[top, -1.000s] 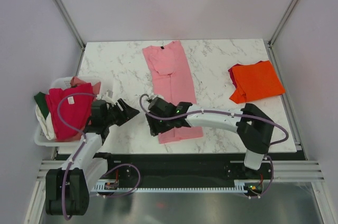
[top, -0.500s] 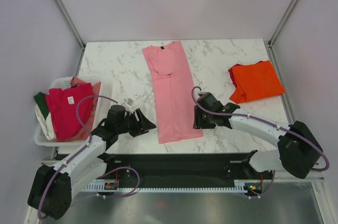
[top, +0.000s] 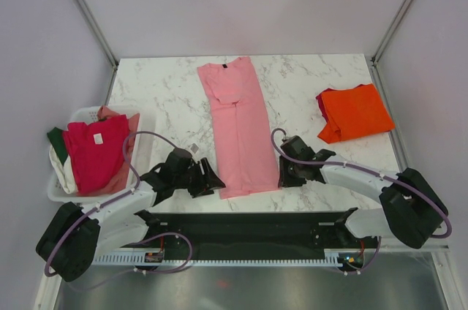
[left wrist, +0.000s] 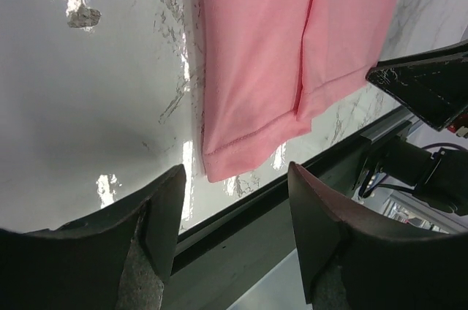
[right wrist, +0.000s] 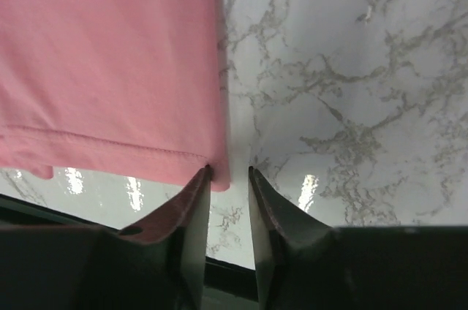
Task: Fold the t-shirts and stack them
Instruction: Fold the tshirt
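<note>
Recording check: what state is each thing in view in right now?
light pink cloth t-shirt: folded into a long strip, lying flat.
bright orange cloth t-shirt: folded, flat at the right.
white plastic basket: holding shirts.
crimson-red cloth t-shirt: unfolded, heaped in the basket.
left pincer: open, empty.
right pincer: narrowly open around the pink shirt's near corner.

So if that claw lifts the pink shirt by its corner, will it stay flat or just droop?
Probably droop: the pink shirt lies limp and flat, its hem thin, so it looks floppy and light. Lifted by the corner at the right claw, its lengthwise fold may fall open.
</note>
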Tool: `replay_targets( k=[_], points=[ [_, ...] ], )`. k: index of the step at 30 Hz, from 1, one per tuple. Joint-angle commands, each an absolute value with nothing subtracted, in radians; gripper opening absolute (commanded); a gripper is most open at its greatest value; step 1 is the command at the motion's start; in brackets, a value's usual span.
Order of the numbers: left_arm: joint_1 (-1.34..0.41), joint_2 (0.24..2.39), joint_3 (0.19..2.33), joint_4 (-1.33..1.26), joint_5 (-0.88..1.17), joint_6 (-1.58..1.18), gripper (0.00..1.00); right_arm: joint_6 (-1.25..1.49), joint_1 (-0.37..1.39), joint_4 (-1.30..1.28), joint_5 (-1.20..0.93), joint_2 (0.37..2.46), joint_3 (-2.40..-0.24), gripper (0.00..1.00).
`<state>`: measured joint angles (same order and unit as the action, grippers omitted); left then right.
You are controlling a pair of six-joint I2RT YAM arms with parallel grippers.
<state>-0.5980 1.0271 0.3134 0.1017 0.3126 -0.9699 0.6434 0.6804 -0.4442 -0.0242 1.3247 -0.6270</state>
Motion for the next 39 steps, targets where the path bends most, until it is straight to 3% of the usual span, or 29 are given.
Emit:
replay_targets(
  k=[1, 3, 7, 15, 17, 19, 21, 24, 33, 39],
  points=[
    [-0.606, 1.026, 0.347, 0.067, 0.29, -1.002, 0.65, 0.65, 0.678, -0.375, -0.089, 1.302, -0.575, 0.3],
    [-0.606, 1.013, 0.342, 0.071, 0.298, -0.997, 0.65, 0.66, 0.68, -0.362, -0.113, 1.296, -0.557, 0.19],
    [-0.606, 1.002, 0.33, 0.09, 0.304, -0.996, 0.65, 0.69, 0.699, -0.33, -0.15, 1.263, -0.509, 0.14],
    [-0.607, 1.016, 0.314, 0.092, 0.328, -1.006, 0.61, 0.715, 0.718, -0.333, -0.161, 1.22, -0.492, 0.19],
    [-0.607, 1.017, 0.318, 0.094, 0.33, -1.005, 0.6, 0.713, 0.719, -0.331, -0.163, 1.227, -0.494, 0.23],
    [-0.609, 1.017, 0.318, 0.107, 0.327, -1.003, 0.57, 0.71, 0.719, -0.333, -0.16, 1.232, -0.495, 0.38],
    [-0.609, 1.019, 0.318, 0.127, 0.313, -1.002, 0.56, 0.71, 0.719, -0.331, -0.155, 1.229, -0.494, 0.41],
    [-0.609, 1.038, 0.316, 0.133, 0.317, -1.003, 0.51, 0.706, 0.719, -0.328, -0.15, 1.233, -0.497, 0.36],
    [-0.664, 1.083, 0.314, 0.16, 0.272, -1.052, 0.5, 0.692, 0.719, -0.305, -0.147, 1.258, -0.499, 0.29],
    [-0.716, 1.155, 0.341, 0.129, 0.235, -1.089, 0.38, 0.678, 0.719, -0.296, -0.153, 1.27, -0.5, 0.27]
  ],
)
